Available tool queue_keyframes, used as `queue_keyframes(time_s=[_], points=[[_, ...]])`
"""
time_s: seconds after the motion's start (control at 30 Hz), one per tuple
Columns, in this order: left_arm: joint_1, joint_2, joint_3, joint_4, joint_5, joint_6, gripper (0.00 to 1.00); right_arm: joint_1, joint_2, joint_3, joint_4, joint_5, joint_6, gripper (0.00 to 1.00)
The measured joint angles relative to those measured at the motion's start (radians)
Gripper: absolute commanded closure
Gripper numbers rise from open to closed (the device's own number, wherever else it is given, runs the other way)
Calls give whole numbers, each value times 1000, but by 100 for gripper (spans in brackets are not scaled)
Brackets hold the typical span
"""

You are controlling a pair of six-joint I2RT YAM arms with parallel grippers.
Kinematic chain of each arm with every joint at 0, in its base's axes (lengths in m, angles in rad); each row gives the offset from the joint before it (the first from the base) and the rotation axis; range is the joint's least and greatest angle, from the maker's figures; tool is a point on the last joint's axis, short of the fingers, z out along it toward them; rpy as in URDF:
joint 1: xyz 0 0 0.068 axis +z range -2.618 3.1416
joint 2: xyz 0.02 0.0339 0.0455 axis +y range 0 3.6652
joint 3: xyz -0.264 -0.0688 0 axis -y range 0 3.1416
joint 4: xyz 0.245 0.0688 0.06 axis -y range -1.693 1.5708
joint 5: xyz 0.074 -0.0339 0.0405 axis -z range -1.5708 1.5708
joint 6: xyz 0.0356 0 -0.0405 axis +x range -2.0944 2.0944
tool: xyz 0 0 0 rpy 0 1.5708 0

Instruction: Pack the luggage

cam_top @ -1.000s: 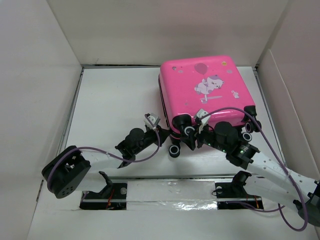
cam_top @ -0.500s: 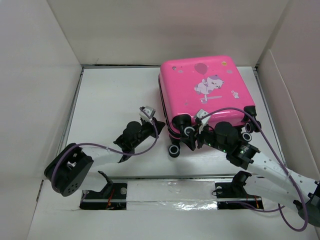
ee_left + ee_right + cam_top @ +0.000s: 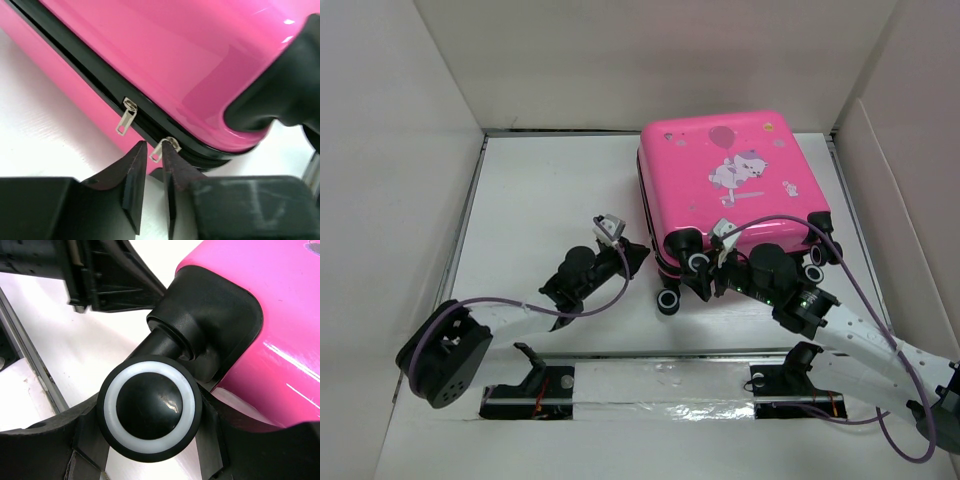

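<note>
Luggage lies flat, lid down, on the far right part of the surface, wheels toward the arm bases

Left end effector sits at the near-left corner seam. Its fingers are a sliver apart with a zipper pull at their tips; I cannot tell whether it is truly pinched. A second pull hangs just beside it on the same track

Right end effector is clamped around a wheel, bracing the case

Risks, my judgement:
- the thin tab slips out of so shallow a pinch once I drag it
- the slider jams on the curved corner
- the wheel swivels in the right grip and the case skids across the surface
</note>
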Motion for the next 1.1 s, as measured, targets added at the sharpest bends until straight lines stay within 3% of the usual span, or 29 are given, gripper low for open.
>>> queue_keyframes(time_s=[0.07, 0.2, 0.5, 1.1], points=[[0, -36, -16, -7, 9, -10, 80, 0, 0, 0, 0, 0, 0, 100], [0, -51, -19, -11, 51, -18, 83, 0, 0, 0, 0, 0, 0, 100], [0, 69, -16, -48, 93, -5, 83, 0, 0, 0, 0, 1, 0, 100], [1, 61, 23, -21, 116, 2, 79, 0, 0, -2, 3, 0, 0, 100]])
